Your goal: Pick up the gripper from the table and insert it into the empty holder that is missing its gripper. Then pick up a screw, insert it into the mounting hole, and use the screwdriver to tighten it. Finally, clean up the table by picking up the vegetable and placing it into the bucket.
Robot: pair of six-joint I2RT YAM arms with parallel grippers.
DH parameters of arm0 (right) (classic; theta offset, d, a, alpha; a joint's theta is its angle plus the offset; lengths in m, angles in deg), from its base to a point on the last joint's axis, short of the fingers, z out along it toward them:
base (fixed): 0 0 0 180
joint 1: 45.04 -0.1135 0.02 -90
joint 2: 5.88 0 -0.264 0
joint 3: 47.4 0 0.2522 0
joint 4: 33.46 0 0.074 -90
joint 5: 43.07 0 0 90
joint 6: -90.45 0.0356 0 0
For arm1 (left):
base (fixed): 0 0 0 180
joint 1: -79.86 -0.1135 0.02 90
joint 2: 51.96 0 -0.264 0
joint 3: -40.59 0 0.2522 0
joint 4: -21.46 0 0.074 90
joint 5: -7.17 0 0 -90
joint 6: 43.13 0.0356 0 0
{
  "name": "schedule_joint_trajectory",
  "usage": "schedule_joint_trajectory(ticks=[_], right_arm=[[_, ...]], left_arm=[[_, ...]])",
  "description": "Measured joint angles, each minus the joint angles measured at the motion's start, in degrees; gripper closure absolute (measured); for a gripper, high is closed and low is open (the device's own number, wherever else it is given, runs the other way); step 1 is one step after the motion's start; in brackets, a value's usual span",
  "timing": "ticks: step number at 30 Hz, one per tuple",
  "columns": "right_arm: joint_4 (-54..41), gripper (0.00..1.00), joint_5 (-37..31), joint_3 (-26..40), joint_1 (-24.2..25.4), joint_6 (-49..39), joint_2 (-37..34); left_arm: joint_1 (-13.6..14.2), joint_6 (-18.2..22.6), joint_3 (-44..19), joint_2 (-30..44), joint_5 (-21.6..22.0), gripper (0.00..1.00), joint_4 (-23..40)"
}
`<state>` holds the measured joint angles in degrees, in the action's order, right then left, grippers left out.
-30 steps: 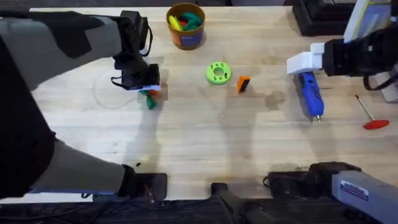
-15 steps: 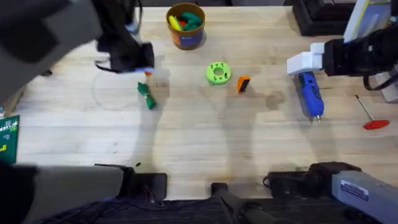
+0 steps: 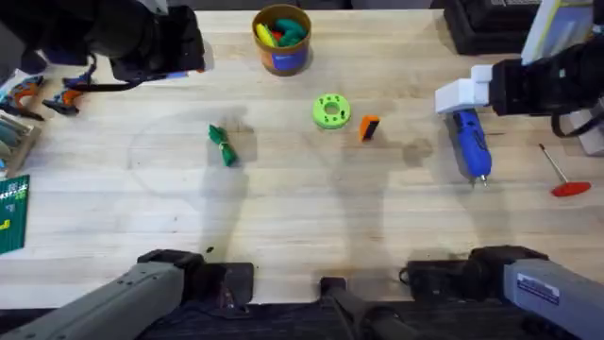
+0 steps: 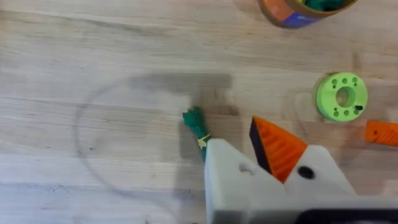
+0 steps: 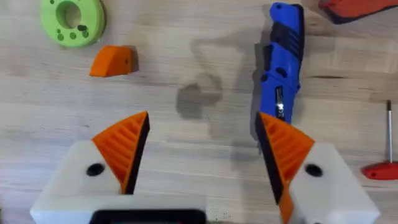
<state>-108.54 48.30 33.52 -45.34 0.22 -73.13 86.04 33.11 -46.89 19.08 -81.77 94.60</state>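
Overhead: slim green vegetable (image 3: 223,146) on wood.

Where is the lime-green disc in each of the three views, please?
Overhead: the disc lies mid-table, below the bucket, left of the loose orange gripper.
Left wrist: the disc is at the right side, above the orange gripper.
Right wrist: the disc is in the top left corner, above the orange gripper.
Shared landmark: the orange gripper.
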Motion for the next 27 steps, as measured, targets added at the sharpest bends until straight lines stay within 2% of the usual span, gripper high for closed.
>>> schedule_joint_trajectory(ticks=[10,15,17,18,20,21,22,27], right_arm=[[0.00,0.022,0.00,0.00,0.00,0.00,0.00],[0.00,0.021,0.00,0.00,0.00,0.00,-0.01],[0.00,0.022,0.00,0.00,0.00,0.00,-0.01],[0.00,0.021,0.00,0.00,0.00,0.00,0.00],[0.00,0.022,0.00,0.00,0.00,0.00,-0.01],[0.00,0.022,0.00,0.00,0.00,0.00,0.00],[0.00,0.022,0.00,0.00,0.00,0.00,0.00],[0.00,0.023,0.00,0.00,0.00,0.00,0.00]], left_arm=[[0.00,0.00,-0.02,-1.43,0.00,0.977,0.00],[0.00,-0.06,-0.02,-1.45,0.02,0.763,0.00],[0.00,-0.16,-0.01,-1.45,0.01,0.610,-0.01],[0.00,-0.17,-0.02,-1.43,0.00,0.573,0.00],[0.00,-0.20,0.00,-1.43,0.03,0.436,0.00],[0.00,-0.19,0.00,-1.43,0.03,0.281,0.00],[0.00,-0.21,-0.02,-1.43,0.02,0.221,0.00],[0.00,-0.17,-0.02,-1.43,0.02,0.069,0.00]])
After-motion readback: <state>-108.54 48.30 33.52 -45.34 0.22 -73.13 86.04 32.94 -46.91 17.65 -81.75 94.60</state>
